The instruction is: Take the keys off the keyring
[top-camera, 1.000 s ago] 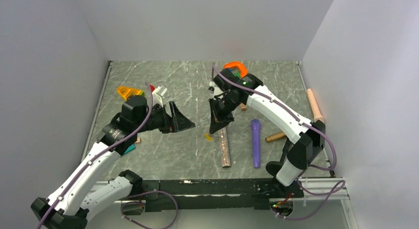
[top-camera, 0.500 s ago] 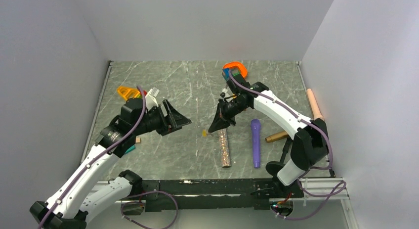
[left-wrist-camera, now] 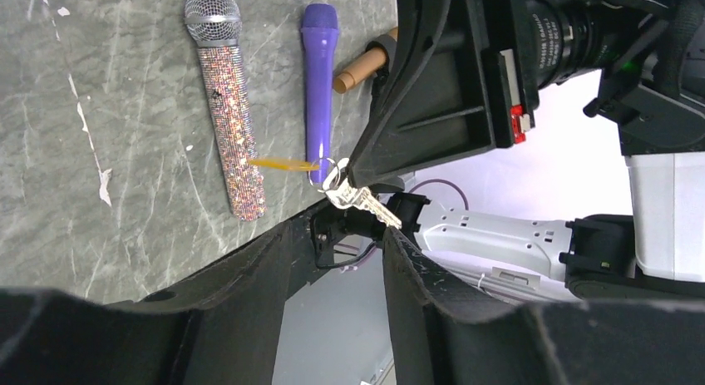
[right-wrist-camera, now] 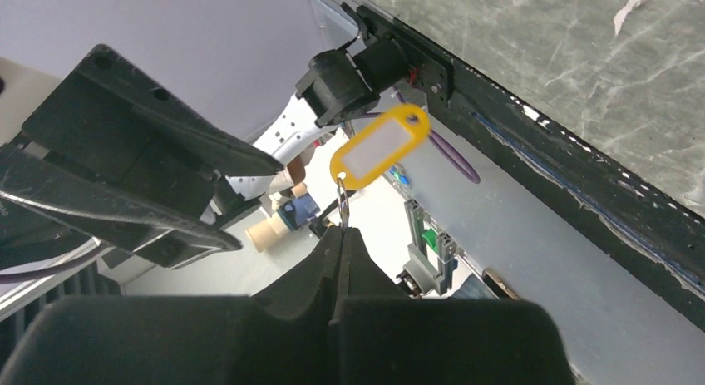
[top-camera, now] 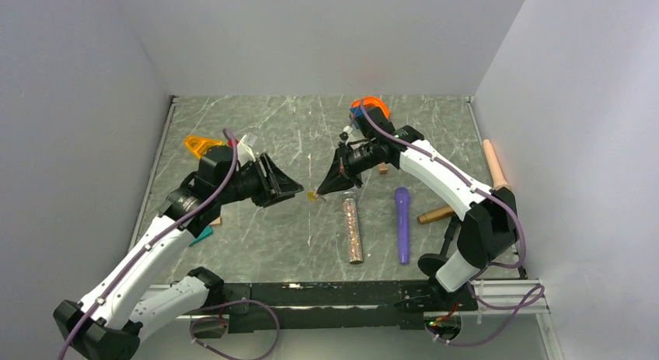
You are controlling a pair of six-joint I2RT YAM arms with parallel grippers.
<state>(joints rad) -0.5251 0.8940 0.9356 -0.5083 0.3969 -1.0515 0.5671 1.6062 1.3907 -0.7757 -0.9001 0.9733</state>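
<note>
Closed in on each other since a second ago. Pinches keyring [left-wrist-camera: 332,170] in pressed-together right gripper [top-camera: 319,191], keys [left-wrist-camera: 366,204] and yellow tag [right-wrist-camera: 380,145] hanging clear above bench [top-camera: 256,243]. Holds left gripper [left-wrist-camera: 337,229] partly spread, tips just beside keys.

Watching remotely on the overhead feed, I saw both arms in the same livery. The left arm [top-camera: 144,259] and right arm [top-camera: 439,175] had glossy white shell links joined by black cylindrical joints. A purple cable [top-camera: 522,237] trailed loosely along each, looping near the black base rail [top-camera: 334,294].

The left pincer [top-camera: 298,190] and right pincer [top-camera: 319,190] were matt black, with broad wedge-shaped fingers narrowing to thin tips. Through the left wrist camera, the left fingers' [left-wrist-camera: 249,293] edges looked rough and pale-speckled. In the upper right of that frame, the right pincer's housing carried a white printed label [left-wrist-camera: 505,86], a small red tab [left-wrist-camera: 520,123] and a black cylinder with white lettering [left-wrist-camera: 555,37].
</note>
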